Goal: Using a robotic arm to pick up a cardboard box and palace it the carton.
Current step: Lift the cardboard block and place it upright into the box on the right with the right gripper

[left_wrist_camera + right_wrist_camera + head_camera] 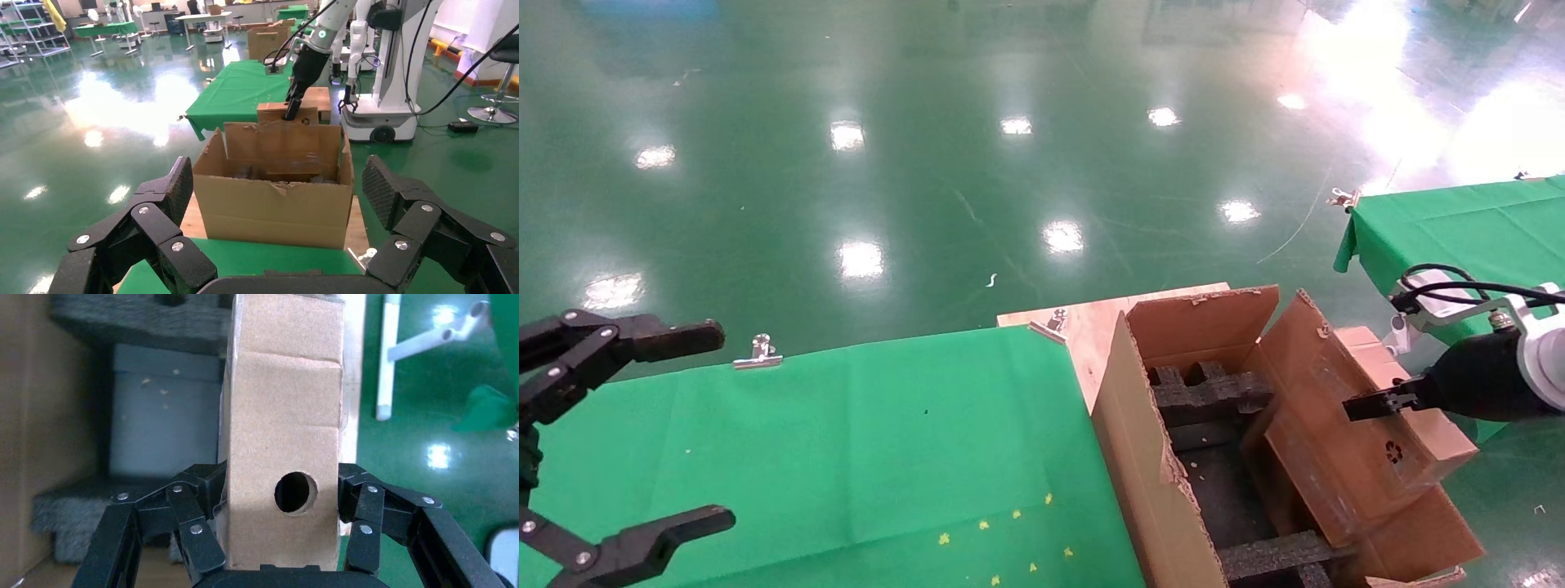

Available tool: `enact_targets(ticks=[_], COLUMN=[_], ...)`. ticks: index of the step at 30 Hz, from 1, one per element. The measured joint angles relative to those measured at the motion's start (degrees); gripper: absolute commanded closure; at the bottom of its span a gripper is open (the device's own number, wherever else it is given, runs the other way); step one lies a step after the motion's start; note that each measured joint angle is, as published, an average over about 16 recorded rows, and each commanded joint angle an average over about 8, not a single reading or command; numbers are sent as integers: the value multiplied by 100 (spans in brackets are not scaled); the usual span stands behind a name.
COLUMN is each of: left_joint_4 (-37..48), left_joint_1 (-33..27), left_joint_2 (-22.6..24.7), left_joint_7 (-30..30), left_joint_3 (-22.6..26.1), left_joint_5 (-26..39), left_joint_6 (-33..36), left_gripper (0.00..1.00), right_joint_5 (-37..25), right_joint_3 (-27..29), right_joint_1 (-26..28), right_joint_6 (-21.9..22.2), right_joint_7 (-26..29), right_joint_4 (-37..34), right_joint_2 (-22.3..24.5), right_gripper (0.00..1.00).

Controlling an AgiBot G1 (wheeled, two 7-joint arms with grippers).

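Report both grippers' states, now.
Left gripper: open, empty, over the green table.
Right gripper: shut on the cardboard box, holding it at the carton.

The cardboard box is seen in plain brown, with a dark round hole and a small black recycling mark (printed on its side). The carton is brown too, black foam blocks showing inside. The bench is covered in bright green cloth flecked with yellow specks. Both end effectors, left and right, are black. A glossy dark green floor is seen.
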Motion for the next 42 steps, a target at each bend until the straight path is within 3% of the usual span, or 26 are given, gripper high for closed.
enact_targets(ticks=[20, 42], left_joint_4=[0, 0], left_joint_1=[-1, -3], left_joint_2=[-3, -6], left_joint_7=[3, 7], left_joint_3=[7, 14], left_joint_5=[-5, -10], left_joint_6=[-3, -6], left_gripper=[0, 0], right_joint_5=[-1710, -2690], right_joint_3=[-391, -656], right_joint_1=[-895, -1917], right_joint_6=[982, 1594], right_joint_7=[2234, 3549], right_joint_4=[33, -6], right_joint_2=[-546, -1090], right_gripper=[100, 100])
